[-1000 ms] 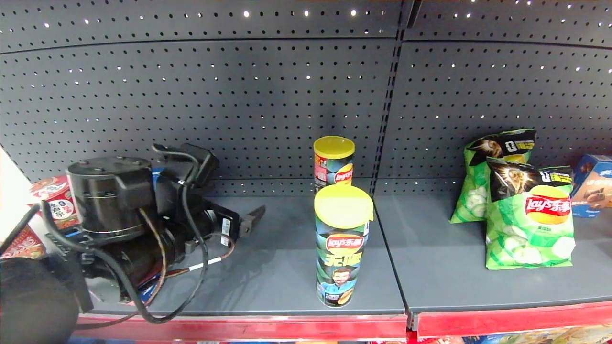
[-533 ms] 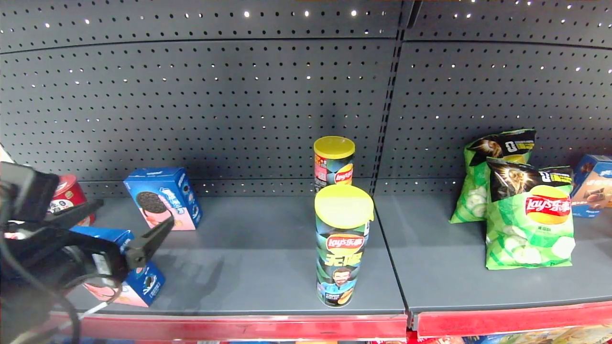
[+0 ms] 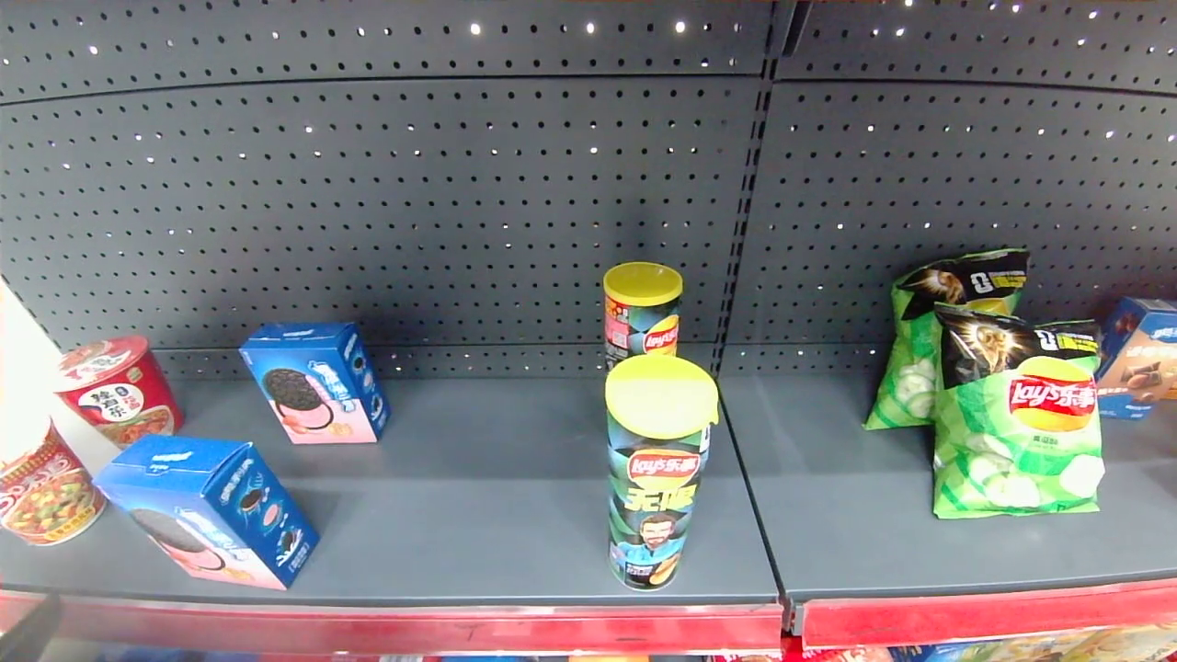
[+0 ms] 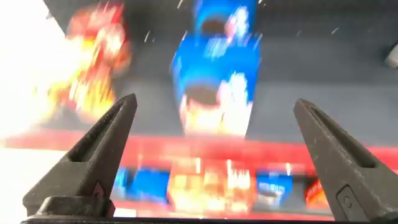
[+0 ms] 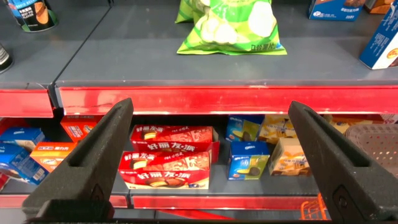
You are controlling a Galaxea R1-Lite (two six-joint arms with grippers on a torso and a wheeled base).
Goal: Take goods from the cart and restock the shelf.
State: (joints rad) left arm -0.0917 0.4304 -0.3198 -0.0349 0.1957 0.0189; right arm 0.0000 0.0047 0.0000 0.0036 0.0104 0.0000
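On the grey shelf (image 3: 497, 496) a blue cookie box (image 3: 207, 510) lies near the front left, and a second blue cookie box (image 3: 314, 382) stands farther back. My left gripper (image 4: 214, 102) is open and empty in front of the shelf edge, with the blurred blue cookie box (image 4: 211, 62) beyond its fingers. My right gripper (image 5: 210, 106) is also open and empty, level with the red shelf edge (image 5: 217, 99) below a green chip bag (image 5: 230, 25).
Two yellow-lidded chip cans (image 3: 657, 469) (image 3: 642, 308) stand mid-shelf, one behind the other. Green chip bags (image 3: 1016, 423) and a blue box (image 3: 1140, 354) sit to the right, red cup noodles (image 3: 115, 386) at far left. Boxes of several colours stand on the lower shelf.
My left arm has pulled back off the shelf toward the lower left and left the head view, uncovering both blue cookie boxes. The goods on the shelf have not moved.
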